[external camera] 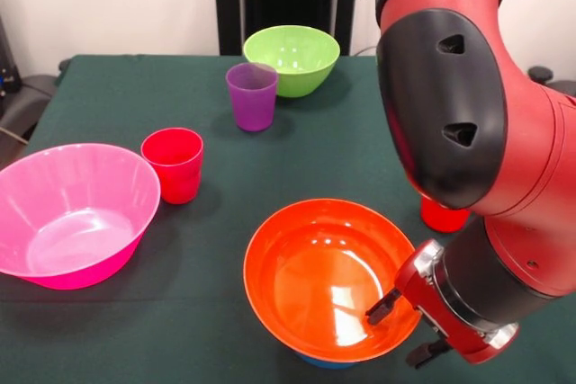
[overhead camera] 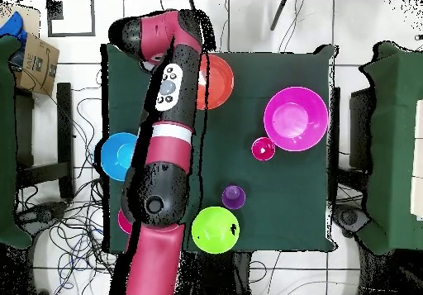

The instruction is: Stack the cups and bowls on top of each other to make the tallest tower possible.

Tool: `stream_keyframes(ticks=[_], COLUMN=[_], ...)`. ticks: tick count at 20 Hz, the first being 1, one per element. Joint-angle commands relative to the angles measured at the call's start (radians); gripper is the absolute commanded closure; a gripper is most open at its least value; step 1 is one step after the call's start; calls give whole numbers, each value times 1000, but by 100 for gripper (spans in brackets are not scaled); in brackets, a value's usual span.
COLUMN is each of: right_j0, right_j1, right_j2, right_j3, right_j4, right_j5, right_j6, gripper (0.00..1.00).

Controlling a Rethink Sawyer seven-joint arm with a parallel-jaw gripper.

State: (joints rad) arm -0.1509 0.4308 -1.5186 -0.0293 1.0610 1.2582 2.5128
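Observation:
An orange bowl [external camera: 315, 276] [overhead camera: 220, 82] rests on a blue piece [external camera: 324, 362] near the front edge; only a sliver of blue shows. My gripper [external camera: 402, 330] is open at the bowl's right rim, with one finger [external camera: 382, 308] inside the bowl and the other outside. A red cup [external camera: 173, 164] [overhead camera: 263, 149] stands beside the large pink bowl [external camera: 72, 213] [overhead camera: 295, 118]. A second red cup [external camera: 444, 217] peeks out from behind the arm. The purple cup [external camera: 252, 96] [overhead camera: 233, 197] stands in front of the lime green bowl [external camera: 292, 58] [overhead camera: 215, 229].
A large blue bowl [overhead camera: 116, 155] sits at the table's edge, half under the arm. A small red-magenta piece [overhead camera: 123, 220] shows beside the arm's elbow. The bulky arm [external camera: 468, 114] hides much of the table's right side in the front view.

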Motion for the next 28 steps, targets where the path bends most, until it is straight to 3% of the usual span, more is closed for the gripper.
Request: stream_keyframes(ticks=[1, 11, 28], right_j0=[49, 132, 194], right_j1=[2, -44, -100], right_j2=[158, 391, 551], right_j3=[75, 205, 316], right_j4=[-160, -367, -523], right_j5=[-34, -64, -106], right_j6=[-224, -274, -270], gripper=[0, 0, 0])
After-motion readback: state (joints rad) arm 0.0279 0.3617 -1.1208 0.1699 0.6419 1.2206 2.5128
